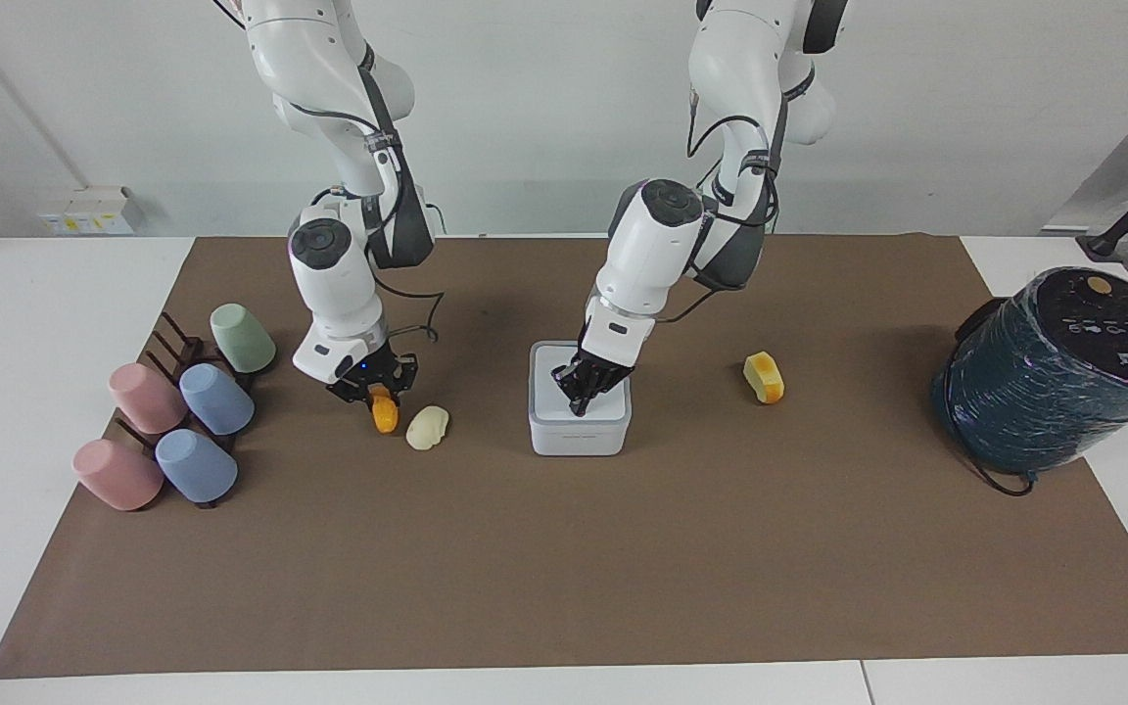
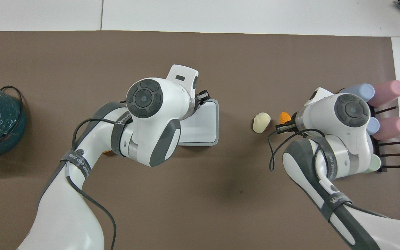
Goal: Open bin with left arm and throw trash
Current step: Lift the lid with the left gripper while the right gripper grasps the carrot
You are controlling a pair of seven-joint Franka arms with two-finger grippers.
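Bin [image 1: 579, 426] lid down – left gripper [image 1: 579, 384] closed on top, right gripper [image 1: 375, 392] gripping orange wedge [image 1: 385, 412]

White table [image 1: 16, 392], brown mat [image 1: 564, 568]

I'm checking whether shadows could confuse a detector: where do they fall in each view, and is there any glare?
Facing view: soft, even light, with faint shadows on the brown mat beside the bin and under the teal cylinder; no harsh glare. Overhead view: a diffuse dark patch on the mat between the arms, and mild sheen on the white arm shells.
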